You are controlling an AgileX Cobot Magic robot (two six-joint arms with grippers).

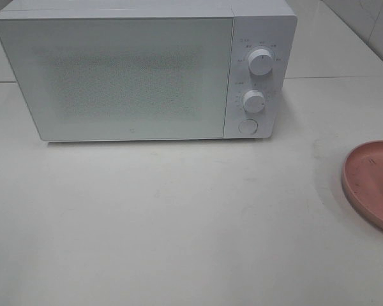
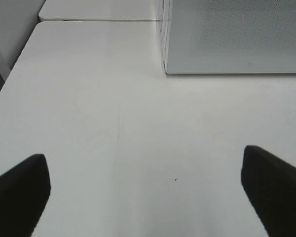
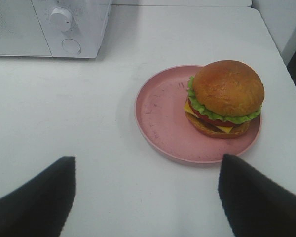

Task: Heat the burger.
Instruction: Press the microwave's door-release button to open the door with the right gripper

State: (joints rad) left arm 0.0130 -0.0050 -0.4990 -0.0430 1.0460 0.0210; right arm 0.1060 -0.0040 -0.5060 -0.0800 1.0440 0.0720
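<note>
**while the microwave (image 1: 134, 76) door (image 1: 115, 76) is shut, burger (image 3: 224, 98) sits out on pink plate (image 3: 160, 113)**

since the door is closed, it has to open first, likely by the round button (image 1: 247, 126) under the two dials. a hard push there could skid the oven back on the smooth top.

- burger: off-centre on the plate, close to one rim, well apart from the oven.
- grip risk: the domed, glossy bun may slip from a pinch, or the layers may shear apart. dragging could tip the plate.
- fall risk: the table edge runs near the plate on the side away from the oven.
- right gripper (image 3: 148, 162): fingers spread, nothing between them, short of the plate.
- left gripper (image 2: 144, 163): fingers spread wide over bare table (image 1: 179, 223), facing the oven's door-side corner.
- surface: white, matte, faint scuffs, level.
- room: a second white table butts on behind, pale wall beyond.
</note>
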